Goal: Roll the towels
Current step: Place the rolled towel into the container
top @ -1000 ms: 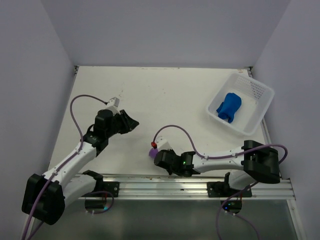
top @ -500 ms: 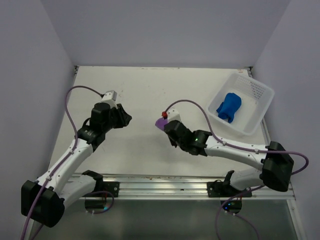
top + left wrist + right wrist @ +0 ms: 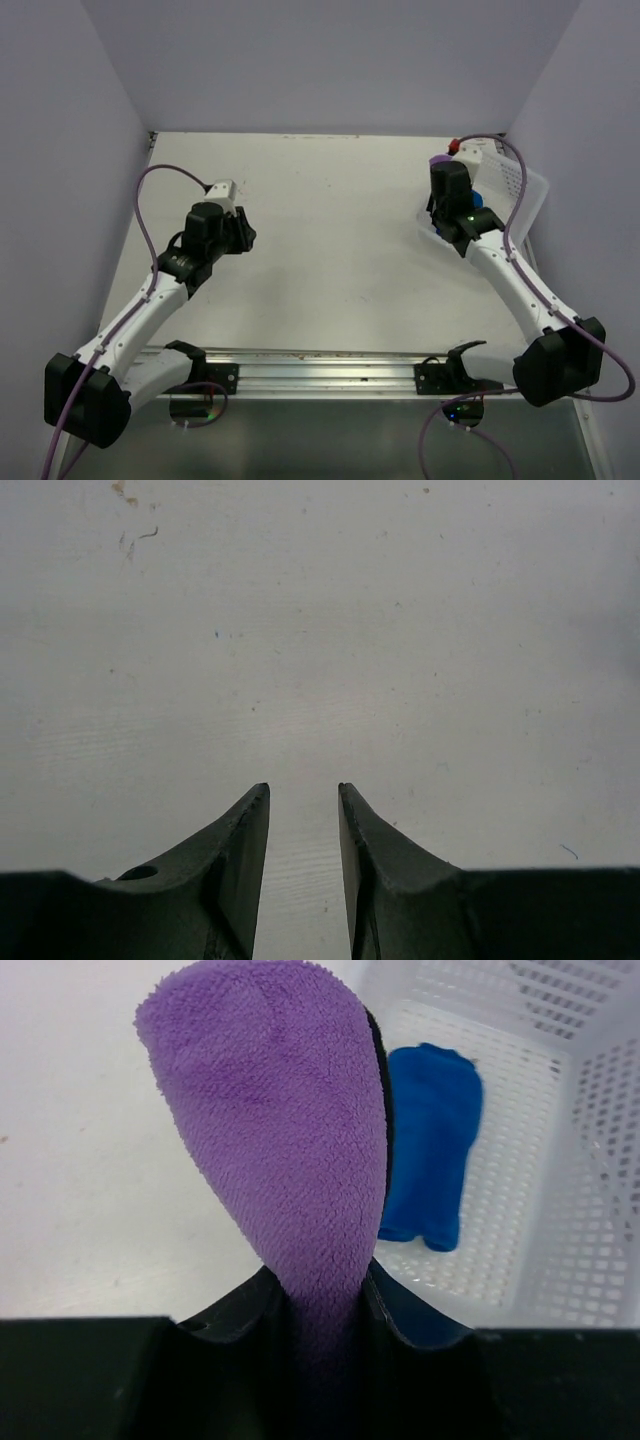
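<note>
Right gripper (image 3: 322, 1295) clamps the rolled purple towel (image 3: 275, 1130) beside the white basket (image 3: 590, 1190) at the far right corner of the table (image 3: 330, 200). The blue towel (image 3: 432, 1140) lies inside it (apparently rolled already). Stowing seems to be in hand, so next carry the towel over the rim and release. Left gripper (image 3: 303, 805) hangs narrowly parted, empty.

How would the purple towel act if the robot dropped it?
Probably soft and squashy: the purple towel looks fuzzy and narrows where the right gripper pinches it. Bundled, it stands up, so likely light; it probably wouldn't roll far.
</note>
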You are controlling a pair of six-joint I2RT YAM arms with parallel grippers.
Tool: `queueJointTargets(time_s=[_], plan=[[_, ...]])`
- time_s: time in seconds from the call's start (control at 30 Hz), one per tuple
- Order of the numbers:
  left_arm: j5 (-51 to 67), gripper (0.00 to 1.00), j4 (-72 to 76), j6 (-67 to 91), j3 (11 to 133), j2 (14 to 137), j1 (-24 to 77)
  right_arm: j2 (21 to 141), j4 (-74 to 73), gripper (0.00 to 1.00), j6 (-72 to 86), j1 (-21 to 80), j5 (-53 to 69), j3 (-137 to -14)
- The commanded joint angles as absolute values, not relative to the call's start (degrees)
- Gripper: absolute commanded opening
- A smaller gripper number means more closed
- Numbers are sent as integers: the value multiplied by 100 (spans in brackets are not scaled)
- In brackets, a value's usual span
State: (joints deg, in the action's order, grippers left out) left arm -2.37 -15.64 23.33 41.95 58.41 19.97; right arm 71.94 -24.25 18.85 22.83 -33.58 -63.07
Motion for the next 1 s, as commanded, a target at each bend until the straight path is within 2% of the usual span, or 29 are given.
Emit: queueJointTargets(time_s=[0.0,0.17,0.37,0.67,0.97], plan=[[-246,38,-1494,2066,4298,5827,1942,6847,-2453,0,2030,1479,-3402,-6232],[-159,38,-1494,2013,4263,5862,1934,6750,-2259,0,2162,118,-2980,-5872],[-27,38,-1477,2004,4254,5994,1934,6960,-1838,0,2206,-825,-2471,-5398],[26,39,-1512,1986,4263,6135,1934,7523,-591,0,2223,-1317,-2076,-4746],[79,39,-1512,1986,4289,6284,1934,8419,-405,1,2338,-1600,-1679,-4816]])
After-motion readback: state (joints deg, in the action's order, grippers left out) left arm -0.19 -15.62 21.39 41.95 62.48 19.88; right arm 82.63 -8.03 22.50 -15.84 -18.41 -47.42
